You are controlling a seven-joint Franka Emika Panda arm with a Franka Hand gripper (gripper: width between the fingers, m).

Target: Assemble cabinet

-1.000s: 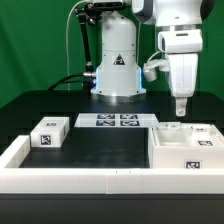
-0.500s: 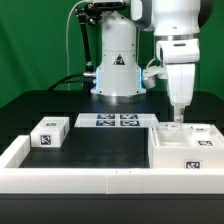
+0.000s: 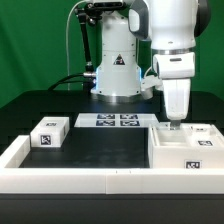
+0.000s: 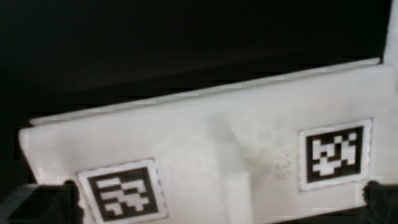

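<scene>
The cabinet [image 3: 186,153], a large white box with a tag on its front face, lies at the exterior view's right. My gripper [image 3: 172,122] hangs just above its back left part. In the wrist view the white cabinet surface [image 4: 231,130] fills the lower part of the frame with two tags on it. The dark fingertips [image 4: 25,203] stand wide apart at the frame's edges, so the gripper [image 4: 205,210] is open and holds nothing. A small white tagged block [image 3: 49,132] lies at the exterior view's left. Another tagged white part [image 3: 205,136] sits by the cabinet's far right.
The marker board [image 3: 115,121] lies flat in front of the robot's base [image 3: 115,70]. A long low white rail [image 3: 80,180] edges the black table along the front and left.
The arm has moved toward the exterior view's left and come down, bringing the gripper close over the cabinet. The parts on the table have not moved.
</scene>
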